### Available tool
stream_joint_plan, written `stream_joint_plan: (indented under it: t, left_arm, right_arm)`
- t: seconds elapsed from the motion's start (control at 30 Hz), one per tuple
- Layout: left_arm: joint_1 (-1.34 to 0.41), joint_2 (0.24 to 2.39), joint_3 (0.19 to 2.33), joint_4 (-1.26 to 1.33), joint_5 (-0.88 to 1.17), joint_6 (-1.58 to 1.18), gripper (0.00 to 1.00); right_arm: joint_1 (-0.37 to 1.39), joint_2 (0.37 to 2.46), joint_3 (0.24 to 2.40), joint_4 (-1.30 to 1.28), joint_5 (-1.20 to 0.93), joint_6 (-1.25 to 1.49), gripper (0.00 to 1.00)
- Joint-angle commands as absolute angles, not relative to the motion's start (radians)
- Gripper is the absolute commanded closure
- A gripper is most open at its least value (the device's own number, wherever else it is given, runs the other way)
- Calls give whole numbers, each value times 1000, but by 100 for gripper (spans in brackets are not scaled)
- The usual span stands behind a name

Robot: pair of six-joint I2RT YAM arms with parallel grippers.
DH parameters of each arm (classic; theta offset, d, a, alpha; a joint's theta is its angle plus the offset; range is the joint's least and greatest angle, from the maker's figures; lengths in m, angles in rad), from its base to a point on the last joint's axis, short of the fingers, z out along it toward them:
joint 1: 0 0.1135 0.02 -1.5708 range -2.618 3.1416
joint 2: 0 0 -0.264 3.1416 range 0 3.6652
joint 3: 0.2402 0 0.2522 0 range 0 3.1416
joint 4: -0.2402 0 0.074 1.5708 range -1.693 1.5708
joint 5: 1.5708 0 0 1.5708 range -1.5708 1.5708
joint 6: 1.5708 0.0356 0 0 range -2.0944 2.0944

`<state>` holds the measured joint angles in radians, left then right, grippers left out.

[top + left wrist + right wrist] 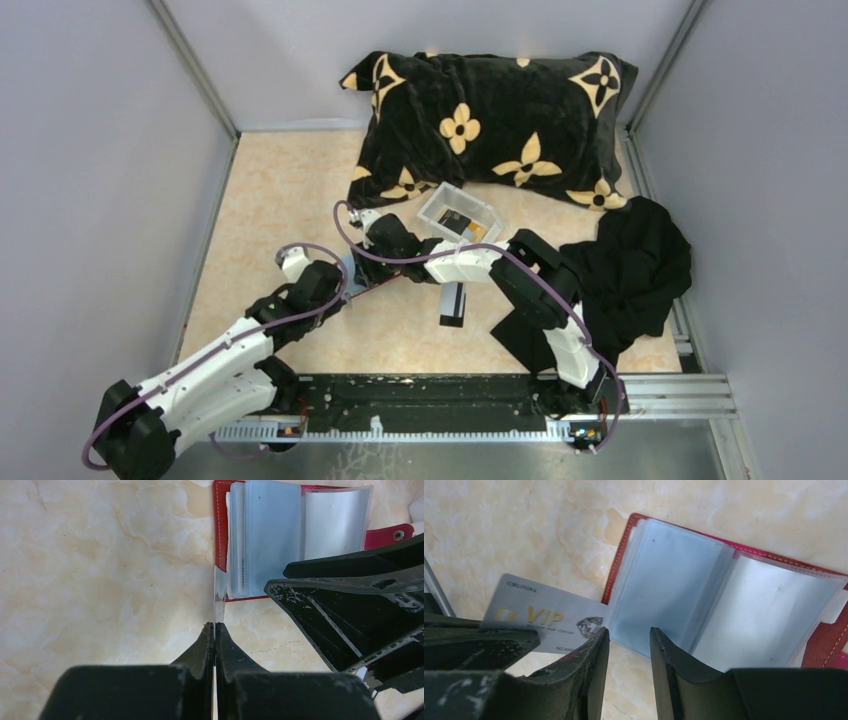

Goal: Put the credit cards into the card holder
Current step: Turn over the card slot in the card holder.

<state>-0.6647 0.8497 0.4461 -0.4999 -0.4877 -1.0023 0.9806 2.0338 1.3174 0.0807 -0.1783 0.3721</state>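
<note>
1. The left gripper (215, 628) is clenching its two fingers (200, 650) tightly, with no gap showing between them, and it is pinching the near end of a silver VIP card (544, 617).
2. From the left wrist view the card is showing only its thin edge, and it is running from the fingertips up to the side of the card holder (220, 540).
3. The card's far end is meeting the left rim of the clear pocket leaves (664, 585). Whether it is already sliding inside a pocket cannot be told.
4. The card holder is lying open and flat on the marbled table (100, 580), red cover down, and its greyish pockets are fanning upward.
5. The right gripper (628, 642) is holding its fingers (594, 655) about a third of the way apart.
6. The lower corner of one pocket leaf is sitting in the gap between those fingers. It is unclear whether either finger is pressing on the leaf, and nothing is being squeezed.
7. In the left wrist view the right gripper's black fingers are hanging just beside the holder's right half, partly covering it.
8. In the overhead view a silver-grey and black card (452, 305) is lying on the table near the right arm, apart from both grippers.
9. A small white tray (432, 206) is sitting beyond the grippers, in front of a flowered pillow (490, 120), and it is holding dark and yellowish items too small to identify.
10. A black cloth (630, 265) is lying bunched at the table's right side.
</note>
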Motion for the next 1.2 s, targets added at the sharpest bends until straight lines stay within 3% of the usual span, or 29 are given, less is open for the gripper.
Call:
stream_joint_plan:
  t: [0.0,0.73,1.17]
  left_arm:
    - [-657,829,480,-591,-485,-1007,100]
    - [-658,795,585,-534,-440,-915,100]
    - [-658,668,392,-140,-404,-874,100]
  right_arm:
    - [988,2035,1349,133,-193,378,64]
    - [910,1901,1254,190,-228,407,63]
    - [727,1852,1041,582,-578,763,57]
